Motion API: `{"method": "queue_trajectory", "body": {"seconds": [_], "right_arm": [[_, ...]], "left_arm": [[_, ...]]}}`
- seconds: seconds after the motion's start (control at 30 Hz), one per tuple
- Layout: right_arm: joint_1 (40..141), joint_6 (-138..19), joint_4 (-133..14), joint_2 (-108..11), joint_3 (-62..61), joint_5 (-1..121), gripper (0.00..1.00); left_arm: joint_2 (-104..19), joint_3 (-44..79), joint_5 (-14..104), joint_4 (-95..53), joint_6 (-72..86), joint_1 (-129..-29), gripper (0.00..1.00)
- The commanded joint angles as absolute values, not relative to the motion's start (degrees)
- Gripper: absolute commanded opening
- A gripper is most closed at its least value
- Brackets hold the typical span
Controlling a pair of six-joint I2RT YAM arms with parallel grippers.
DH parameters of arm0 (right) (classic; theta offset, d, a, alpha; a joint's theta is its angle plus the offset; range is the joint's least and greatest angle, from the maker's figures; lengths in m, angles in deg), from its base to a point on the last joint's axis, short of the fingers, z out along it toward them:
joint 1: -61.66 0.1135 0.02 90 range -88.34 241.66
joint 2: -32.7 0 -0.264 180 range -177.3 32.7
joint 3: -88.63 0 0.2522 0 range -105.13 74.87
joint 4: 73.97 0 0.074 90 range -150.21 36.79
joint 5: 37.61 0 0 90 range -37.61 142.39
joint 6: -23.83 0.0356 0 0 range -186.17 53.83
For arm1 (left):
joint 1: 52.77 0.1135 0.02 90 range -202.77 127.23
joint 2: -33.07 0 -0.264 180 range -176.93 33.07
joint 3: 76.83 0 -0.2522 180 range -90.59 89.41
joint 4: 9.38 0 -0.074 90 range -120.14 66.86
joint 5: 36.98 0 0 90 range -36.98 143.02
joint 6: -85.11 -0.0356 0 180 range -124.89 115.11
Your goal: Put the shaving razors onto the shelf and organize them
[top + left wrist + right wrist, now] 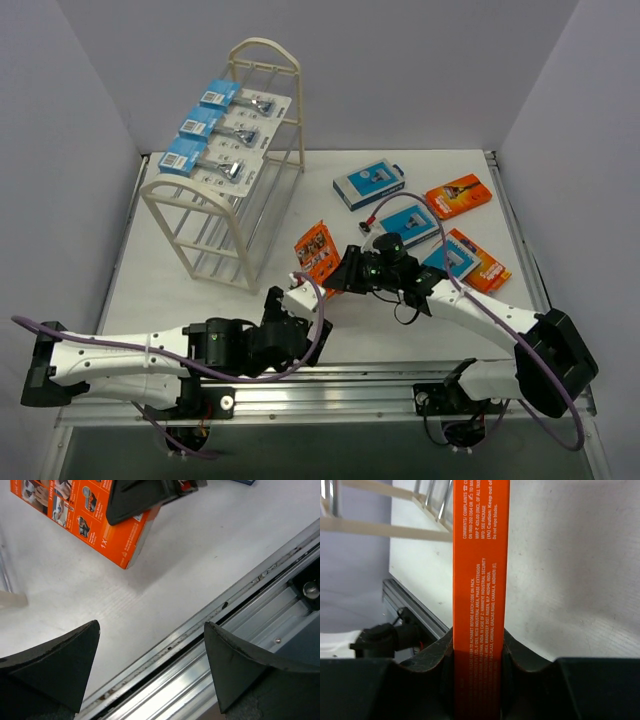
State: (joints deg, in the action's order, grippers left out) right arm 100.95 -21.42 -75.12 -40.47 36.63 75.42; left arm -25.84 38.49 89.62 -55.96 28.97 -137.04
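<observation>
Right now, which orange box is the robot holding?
The orange box nearest the shelf: the right gripper pinches it; the other two lie flat further right.

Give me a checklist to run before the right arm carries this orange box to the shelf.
1. Grip: the right gripper is shut on the orange box, pressing its two broad faces, with the thin side facing the wrist camera: ok.
2. Left gripper: open, empty, apart from the box: ok.
3. Way to the shelf: no pack lies between the box and it: ok.
4. Room on the top tier: three blister packs take up most of it: not ok.
5. Room on the lower tiers: the packs and rods above hide much of them: cannot tell.
</observation>
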Motion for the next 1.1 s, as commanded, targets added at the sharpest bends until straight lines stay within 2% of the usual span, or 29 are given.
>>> {"method": "queue_trajectory", "body": {"seconds": [0.0, 0.2, 0.5, 0.77, 0.87, 0.97, 1.07], "right_arm": [[97.8, -15.8, -79.8, -38.4, 34.6, 82.6, 0.00], [97.5, -12.0, -79.2, -37.6, 30.7, 89.3, 0.00], [99.1, -2.3, -83.2, -30.2, 33.2, 96.5, 0.00], [102.9, 0.5, -82.9, -26.1, 34.5, 95.9, 0.00], [104.1, 0.4, -83.1, -26.4, 35.2, 95.5, 0.00], [105.2, 0.9, -84.3, -26.7, 36.1, 95.5, 0.00], [106.1, 1.2, -84.9, -26.9, 36.7, 95.1, 0.00]], "left_arm": [[-28.3, 34.0, 99.0, -58.7, 19.7, -141.1, 0.94], [-33.2, 30.2, 107.7, -60.1, 11.6, -144.3, 0.94], [-36.2, 29.6, 113.9, -55.8, 0.2, -144.3, 0.94], [-37.5, 28.7, 119.1, -51.8, -7.3, -144.3, 0.95], [-37.6, 28.1, 120.5, -50.6, -9.0, -144.4, 0.99], [-37.8, 28.0, 122.0, -49.5, -10.9, -144.5, 0.88], [-38.4, 27.7, 123.2, -49.4, -11.9, -144.5, 0.73]]}}
